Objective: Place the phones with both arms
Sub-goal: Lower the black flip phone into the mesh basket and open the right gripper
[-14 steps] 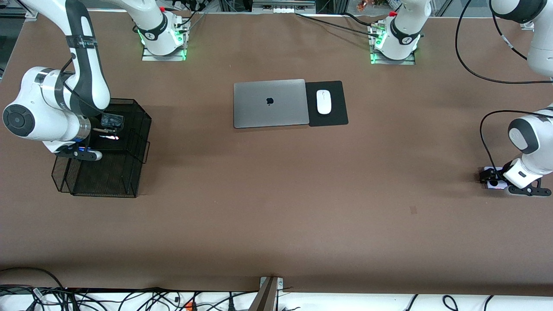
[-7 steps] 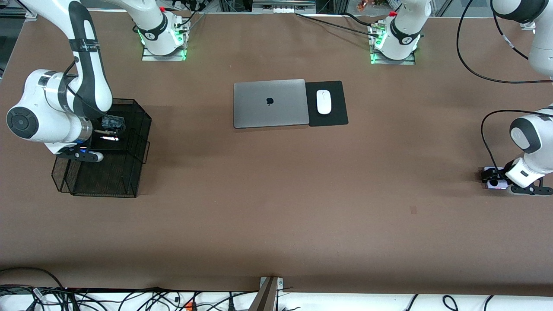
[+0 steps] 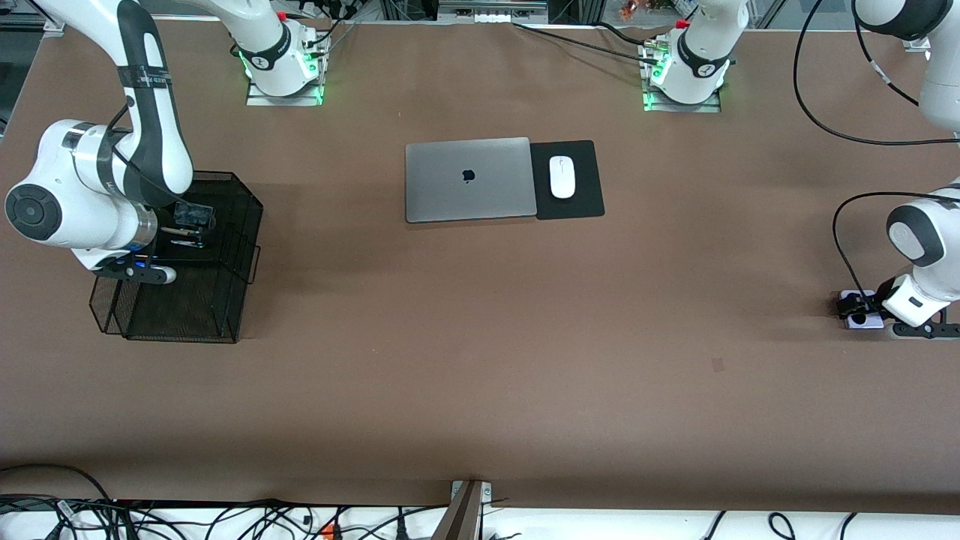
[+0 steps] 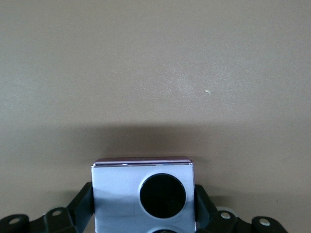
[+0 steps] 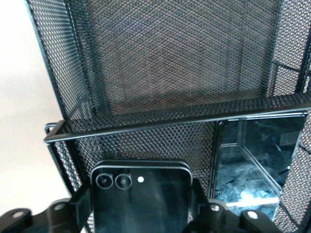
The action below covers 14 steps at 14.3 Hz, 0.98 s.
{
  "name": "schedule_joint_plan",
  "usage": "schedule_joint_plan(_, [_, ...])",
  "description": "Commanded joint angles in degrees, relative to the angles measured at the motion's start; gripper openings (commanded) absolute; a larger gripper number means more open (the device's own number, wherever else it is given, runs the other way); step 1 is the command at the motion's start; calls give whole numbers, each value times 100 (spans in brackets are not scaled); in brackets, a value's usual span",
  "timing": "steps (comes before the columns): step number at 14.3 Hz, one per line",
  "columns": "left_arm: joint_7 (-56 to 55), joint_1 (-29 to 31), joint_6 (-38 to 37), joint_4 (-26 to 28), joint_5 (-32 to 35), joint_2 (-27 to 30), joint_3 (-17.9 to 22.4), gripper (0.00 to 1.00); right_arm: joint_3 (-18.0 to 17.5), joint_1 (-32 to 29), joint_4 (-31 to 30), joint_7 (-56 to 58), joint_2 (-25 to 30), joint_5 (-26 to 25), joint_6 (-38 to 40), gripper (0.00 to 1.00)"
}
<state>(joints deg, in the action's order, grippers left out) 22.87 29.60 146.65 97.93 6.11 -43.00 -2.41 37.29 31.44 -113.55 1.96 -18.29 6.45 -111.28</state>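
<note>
**Both arms at their phones, one at each end of the desk**

The left gripper (image 3: 855,307) is down at the desk (image 3: 480,360) near the left arm's end, its jaws standing on either side of the lavender-white flip phone (image 4: 142,194). In the left wrist view the fingers (image 4: 82,206) flank the phone's two side edges and appear to touch them, so I read this as a grasp on the phone, which lies flat on the desk with its camera circles facing up.

The right gripper (image 3: 187,225) is inside the black mesh tray (image 3: 240,247) at the right arm's end. The black flip phone (image 5: 141,199) sits between its jaws in the right wrist view; whether they clamp it or have let go I cannot tell. The long black phone (image 5: 252,165) lies in the same compartment, just beside the flip phone.

The closed laptop (image 3: 469,178) and white mouse (image 3: 562,177) stay mid-desk, well apart from both.

The lavender phone's carry runs the whole desk toward the tray.
</note>
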Motion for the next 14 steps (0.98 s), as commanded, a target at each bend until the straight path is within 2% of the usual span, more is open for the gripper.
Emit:
schedule_joint_plan(1, [-64,-60,22,-318,-92,-182,-23,32,59,82,61,-81,54,-73,124,100])
schedule_joint_plan(4, [-107,-156,-188,-468,-101,-129,-23,30,50,91,53,-99,28,-65,124,100])
schedule_joint_plan(7, [-257,-253,-724,-731,-101,-94,-23,29,41,126,166,-222,36,-73,159,100])
schedule_joint_plan(11, [-590,-437,-1032,-916,-101,-15,-31,27,33,91,938,-187,10,-73,693,100])
schedule_joint_plan(14, [-1020,-674,-1427,-1179,-92,20,-31,27,33,47,1711,-126,-235,-47,1159,100])
